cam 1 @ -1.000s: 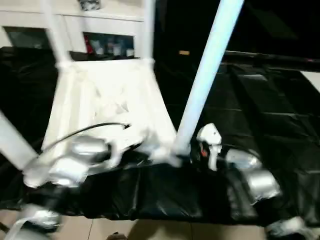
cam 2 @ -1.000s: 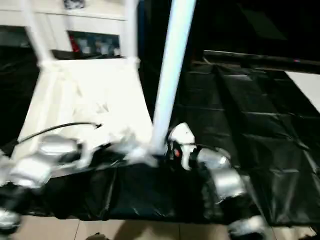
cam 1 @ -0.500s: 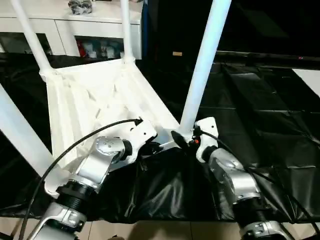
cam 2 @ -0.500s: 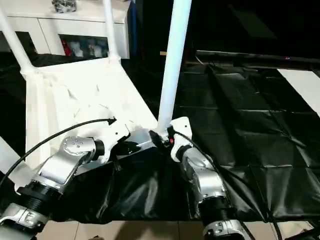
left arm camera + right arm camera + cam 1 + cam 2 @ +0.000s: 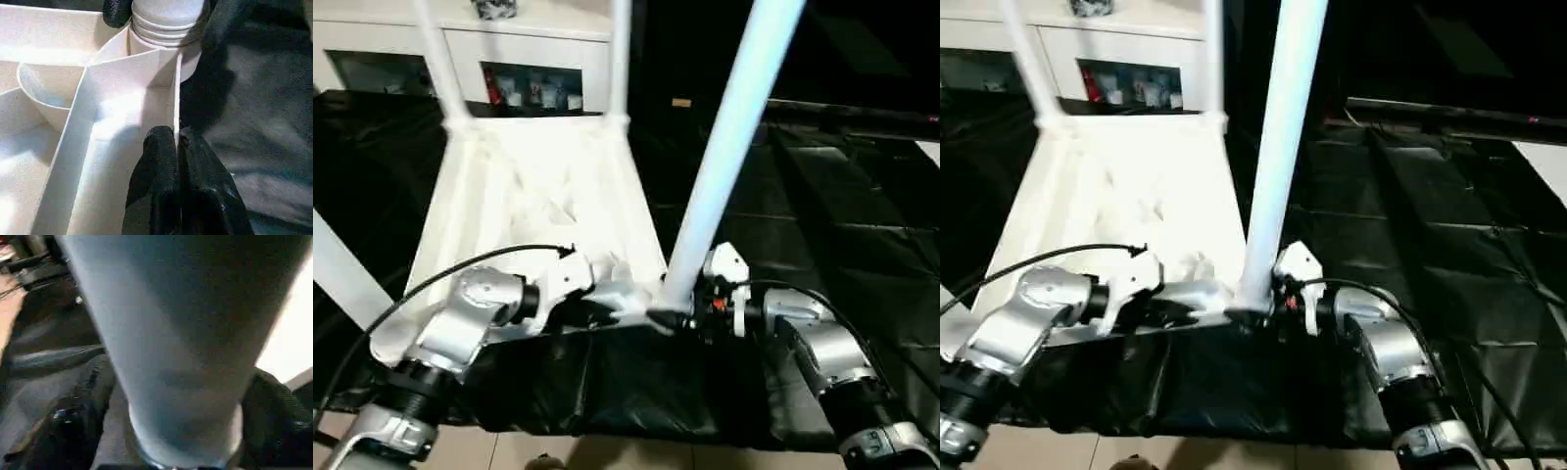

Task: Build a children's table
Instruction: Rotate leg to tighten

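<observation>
One white table top (image 5: 533,196) lies upside down with four white legs (image 5: 729,147) standing up from its corners, two silver arms (image 5: 475,318) reaching in, one black-draped work surface (image 5: 832,215) underneath.

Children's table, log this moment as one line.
table top upside down on black cover | left gripper pinching edge rib | right gripper around near leg base

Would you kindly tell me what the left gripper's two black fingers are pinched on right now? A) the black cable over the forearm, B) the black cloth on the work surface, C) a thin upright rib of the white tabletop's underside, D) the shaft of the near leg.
C: in the left wrist view the left gripper has its fingers shut on a thin white rib of the overturned tabletop.
</observation>
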{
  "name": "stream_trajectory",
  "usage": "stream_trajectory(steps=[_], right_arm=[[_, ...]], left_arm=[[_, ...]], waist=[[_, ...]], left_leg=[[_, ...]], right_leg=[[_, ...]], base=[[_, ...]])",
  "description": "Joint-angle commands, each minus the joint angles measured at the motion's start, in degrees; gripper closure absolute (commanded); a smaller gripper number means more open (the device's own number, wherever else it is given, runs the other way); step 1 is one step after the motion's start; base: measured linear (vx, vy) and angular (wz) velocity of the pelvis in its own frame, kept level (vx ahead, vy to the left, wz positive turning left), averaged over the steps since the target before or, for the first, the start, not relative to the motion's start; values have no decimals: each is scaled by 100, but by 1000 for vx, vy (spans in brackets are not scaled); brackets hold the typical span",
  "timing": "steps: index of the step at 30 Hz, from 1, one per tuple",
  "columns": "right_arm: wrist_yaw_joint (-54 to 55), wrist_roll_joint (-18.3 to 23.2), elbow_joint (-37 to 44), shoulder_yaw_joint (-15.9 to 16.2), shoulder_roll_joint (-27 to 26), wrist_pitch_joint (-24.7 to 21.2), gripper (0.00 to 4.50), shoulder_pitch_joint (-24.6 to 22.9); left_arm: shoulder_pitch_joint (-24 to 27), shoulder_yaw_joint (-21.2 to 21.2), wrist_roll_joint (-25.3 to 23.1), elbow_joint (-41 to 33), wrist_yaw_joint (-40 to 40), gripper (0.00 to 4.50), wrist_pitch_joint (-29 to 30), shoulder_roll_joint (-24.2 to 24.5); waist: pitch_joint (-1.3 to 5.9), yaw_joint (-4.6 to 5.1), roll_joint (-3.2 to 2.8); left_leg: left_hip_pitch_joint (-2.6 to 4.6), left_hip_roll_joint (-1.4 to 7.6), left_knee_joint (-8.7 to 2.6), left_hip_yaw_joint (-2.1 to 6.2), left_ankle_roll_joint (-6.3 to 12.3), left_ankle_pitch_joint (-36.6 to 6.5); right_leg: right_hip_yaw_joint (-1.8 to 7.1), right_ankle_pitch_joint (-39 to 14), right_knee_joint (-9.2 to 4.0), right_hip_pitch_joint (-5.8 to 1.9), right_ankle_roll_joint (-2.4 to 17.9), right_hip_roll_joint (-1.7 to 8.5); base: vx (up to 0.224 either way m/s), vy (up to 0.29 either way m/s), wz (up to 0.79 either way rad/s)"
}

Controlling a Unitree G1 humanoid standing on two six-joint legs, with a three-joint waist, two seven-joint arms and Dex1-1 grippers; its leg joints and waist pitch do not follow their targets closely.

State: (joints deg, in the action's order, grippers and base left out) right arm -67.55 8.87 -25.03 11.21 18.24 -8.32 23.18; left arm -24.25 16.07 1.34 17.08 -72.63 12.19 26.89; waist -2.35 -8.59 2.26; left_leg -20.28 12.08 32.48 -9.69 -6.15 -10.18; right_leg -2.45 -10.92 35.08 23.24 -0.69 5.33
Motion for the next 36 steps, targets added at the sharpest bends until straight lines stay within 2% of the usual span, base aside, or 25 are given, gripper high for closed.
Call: stream_trajectory(steps=[1,8,12,19,21,24,25,26,28,30,36], right_arm=[[-417,125,117,246,25,58,112,99],[-852,80,147,438,86,22,173,118],[-829,-7,143,536,115,162,186,52],[-496,44,164,424,-72,131,189,-82],[-193,70,103,291,-225,129,190,-112],[861,-71,-247,5,-595,185,190,-36],[997,-92,-292,-26,-642,187,190,-24],[1586,-179,-483,-156,-848,187,191,28],[2082,-225,-612,-262,-1051,170,191,61],[2648,-269,-735,-373,-1307,83,191,122],[4342,-400,-1286,-684,-2263,-51,191,528]], left_arm=[[-59,-10,303,54,-196,450,-171,-43],[-162,-1,334,257,-515,450,-275,91],[-212,-34,319,381,-493,450,-352,95],[-199,-142,297,404,-123,450,-334,-60],[-241,-222,190,442,292,450,-258,-209],[-350,-325,-38,497,1132,450,-29,-536],[-359,-329,-61,488,1218,450,3,-580],[-397,-341,-155,441,1582,450,144,-772],[-419,-326,-236,378,1874,450,281,-954],[-429,-284,-317,299,2177,450,421,-1177],[-331,-41,-543,99,2832,450,662,-1903]], waist=[[311,3,36],[305,-13,27],[309,-20,22],[308,-34,18],[287,-38,19],[282,-21,27],[277,4,27],[278,37,41],[276,72,50],[283,85,53],[319,151,17]], left_leg=[[14,66,-357,-63,330,-1095],[25,77,-368,-57,244,-1221],[19,73,-371,-57,204,-1198],[21,74,-374,-54,180,-1240],[37,76,-397,-50,125,-1441],[26,71,-419,-34,33,-1482],[26,66,-429,-28,-25,-1550],[16,65,-439,-19,-89,-1571],[0,51,-447,-1,-110,-1576],[9,50,-436,-12,-68,-1537],[-4,35,-415,-24,-20,-1163]], right_leg=[[158,-778,-340,-274,1242,205],[161,-1045,-358,-257,1186,216],[161,-999,-349,-262,1189,212],[160,-1018,-353,-262,1184,213],[171,-1380,-400,-244,1097,227],[174,-1696,-427,-245,962,241],[171,-1881,-445,-232,917,243],[169,-2019,-449,-239,853,246],[156,-2248,-477,-248,733,256],[172,-2213,-496,-226,687,251],[167,-1429,-424,-244,836,213]], base=[[0,0,0],[0,0,0],[0,0,0],[0,0,0],[0,0,0],[0,0,0],[0,0,0],[0,0,0],[0,0,0],[0,0,0],[0,0,0]])
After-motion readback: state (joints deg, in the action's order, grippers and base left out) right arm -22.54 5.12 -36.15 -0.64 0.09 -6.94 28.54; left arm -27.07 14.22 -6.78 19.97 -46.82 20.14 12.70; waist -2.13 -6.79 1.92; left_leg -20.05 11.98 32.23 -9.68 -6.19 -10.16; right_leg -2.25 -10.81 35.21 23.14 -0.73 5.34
